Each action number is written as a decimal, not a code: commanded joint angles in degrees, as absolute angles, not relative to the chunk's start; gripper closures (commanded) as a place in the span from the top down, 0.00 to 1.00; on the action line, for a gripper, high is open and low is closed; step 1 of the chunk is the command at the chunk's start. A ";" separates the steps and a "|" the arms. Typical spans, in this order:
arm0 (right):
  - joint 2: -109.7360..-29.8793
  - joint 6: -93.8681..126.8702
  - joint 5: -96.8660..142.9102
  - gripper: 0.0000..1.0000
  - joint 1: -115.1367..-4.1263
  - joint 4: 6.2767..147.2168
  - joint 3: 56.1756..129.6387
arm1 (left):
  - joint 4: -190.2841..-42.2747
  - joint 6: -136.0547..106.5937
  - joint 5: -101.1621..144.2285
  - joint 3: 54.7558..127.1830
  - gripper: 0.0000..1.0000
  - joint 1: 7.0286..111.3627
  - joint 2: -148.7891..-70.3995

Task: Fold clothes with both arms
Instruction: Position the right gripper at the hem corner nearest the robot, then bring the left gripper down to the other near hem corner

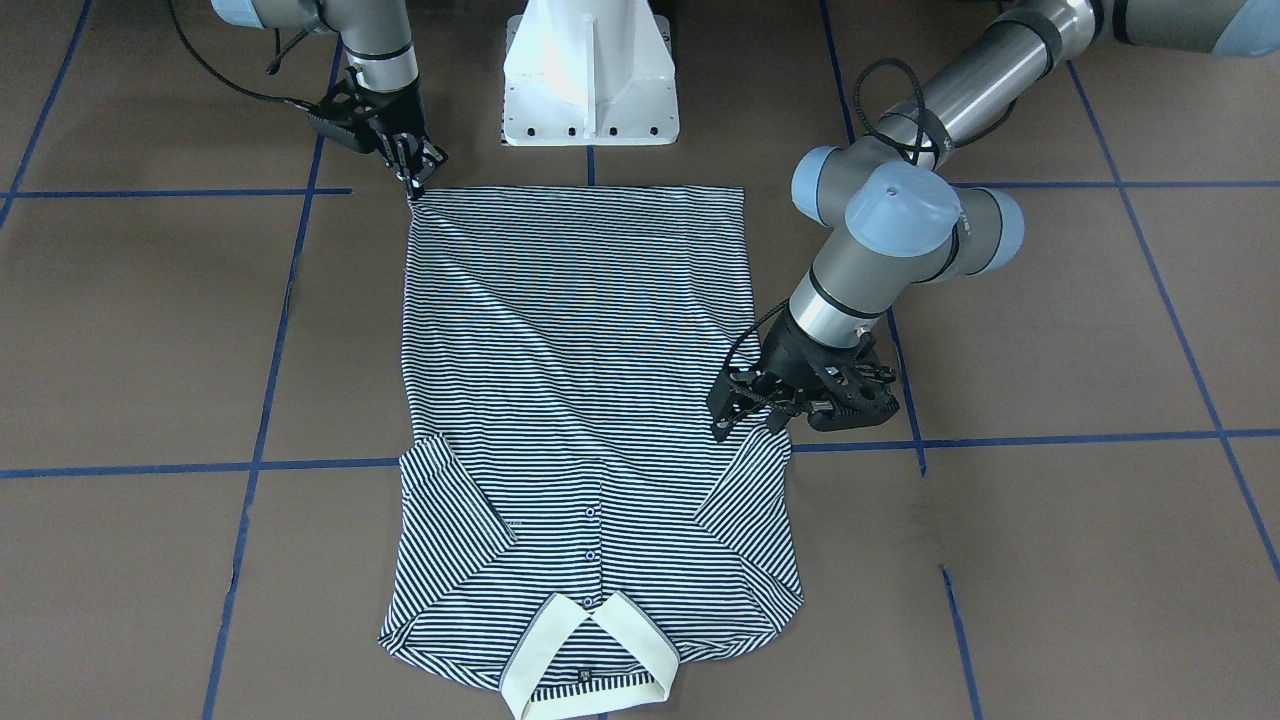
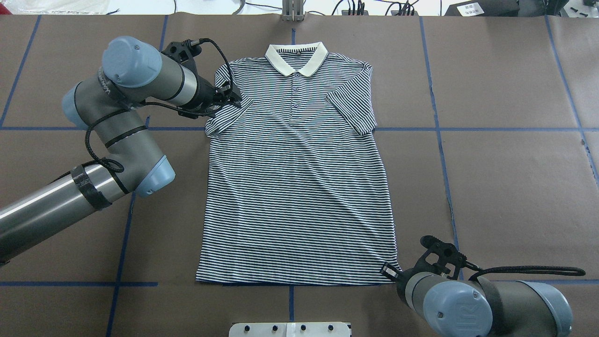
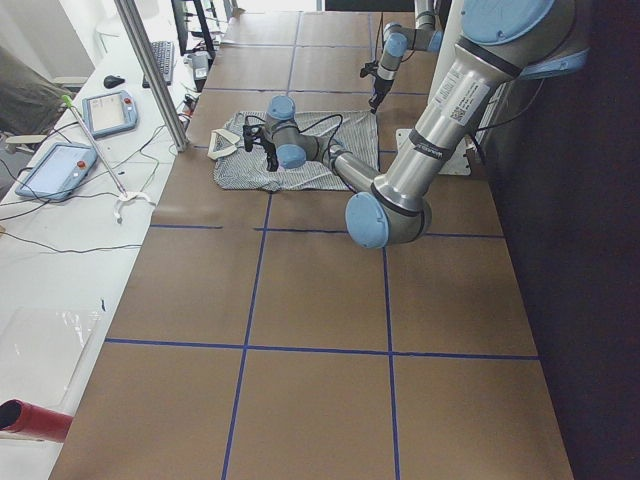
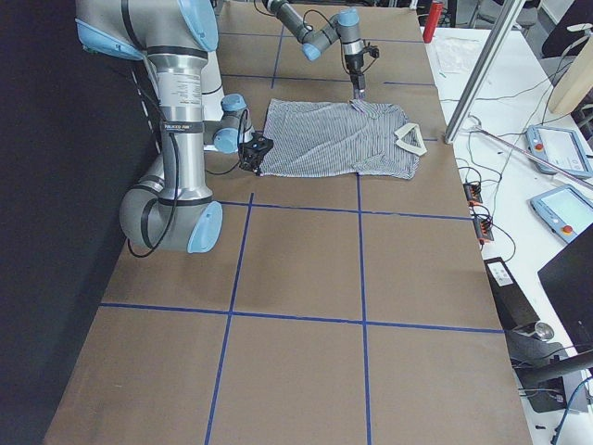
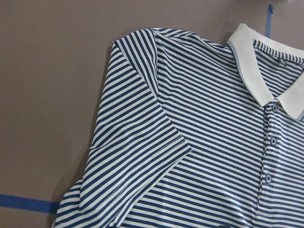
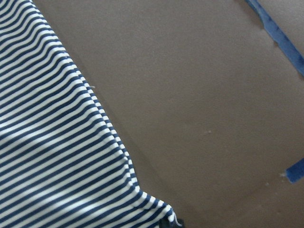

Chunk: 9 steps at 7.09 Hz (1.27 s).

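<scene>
The striped polo shirt (image 2: pixel 299 187) lies flat and face up on the brown table, its cream collar (image 2: pixel 295 58) on the far side from the robot. Both sleeves lie against the body. My left gripper (image 2: pixel 232 96) hovers over the shirt's sleeve (image 5: pixel 137 156) on my left, jaws apart and empty; in the front view it shows on the right. My right gripper (image 2: pixel 388 270) is at the near hem corner on my right, shut on that corner (image 6: pixel 164 213); in the front view it shows on the left.
The white pedestal base (image 1: pixel 590 80) stands at the table's near edge, just behind the hem. Blue tape lines (image 2: pixel 468 128) cross the brown surface. A side bench with tablets (image 3: pixel 105 110) and a metal post (image 3: pixel 155 70) lies beyond the collar end.
</scene>
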<state>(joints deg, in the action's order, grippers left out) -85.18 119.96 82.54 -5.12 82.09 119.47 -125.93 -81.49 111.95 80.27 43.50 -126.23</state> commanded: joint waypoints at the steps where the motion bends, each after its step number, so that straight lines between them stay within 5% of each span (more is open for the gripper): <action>1: -85.43 119.79 84.27 0.00 -6.67 82.26 121.80 | -125.51 -83.39 111.36 84.43 0.80 43.16 -125.34; 4: -86.13 119.79 84.37 0.00 -6.86 82.27 123.84 | -112.30 -94.95 97.87 112.87 0.80 25.73 -108.49; 9: -86.04 119.79 84.38 0.00 -6.85 82.53 123.93 | -107.52 -104.50 88.07 116.54 0.75 9.59 -97.91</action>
